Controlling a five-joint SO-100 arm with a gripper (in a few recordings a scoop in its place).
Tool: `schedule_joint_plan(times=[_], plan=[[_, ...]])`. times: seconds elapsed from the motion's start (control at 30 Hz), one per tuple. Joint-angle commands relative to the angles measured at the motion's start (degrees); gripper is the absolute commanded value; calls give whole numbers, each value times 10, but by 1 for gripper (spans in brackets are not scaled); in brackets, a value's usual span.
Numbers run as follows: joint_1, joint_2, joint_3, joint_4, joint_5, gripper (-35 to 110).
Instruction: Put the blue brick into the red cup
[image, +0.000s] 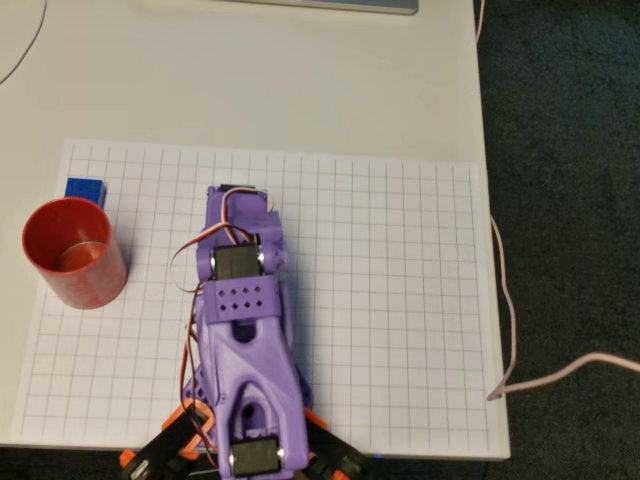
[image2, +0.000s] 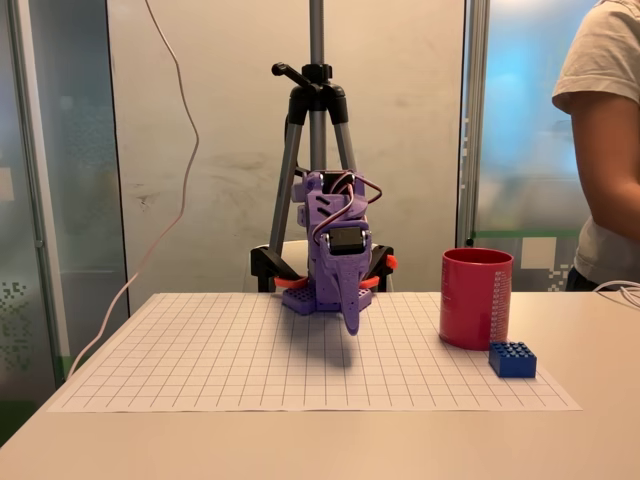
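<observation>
- White tabletop (image: 300, 90) holds a paper sheet with a grid (image2: 200, 360), and the purple arm (image: 245, 330) stands at one edge of it.
- Its claw (image2: 352, 322) slants downward, lifted off the grid, with nothing in it. The fingers look pressed together, so I think it is shut.
- In the overhead view, the cup (image: 75, 252) stands well off to the claw's left. It is upright with its mouth open to the top, so a thing can drop in.
- The brick (image: 85, 188) lies flat on the grid, just beside the cup, on the side away from the arm's base. It is not in the cup yet.
- A person (image2: 605, 150) stands behind the tabletop in the fixed view.
- I think the job has not begun: the claw must swing over to the brick first.
</observation>
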Motion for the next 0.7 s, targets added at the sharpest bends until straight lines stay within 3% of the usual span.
schedule_joint_plan(times=[0.0, 0.4, 0.53, 0.67], plan=[[0, 1, -33, -1, 15, 0], [54, -12, -108, 54, 29, 0], [113, -140, -186, 25, 26, 0], [173, -278, -372, 60, 33, 0]])
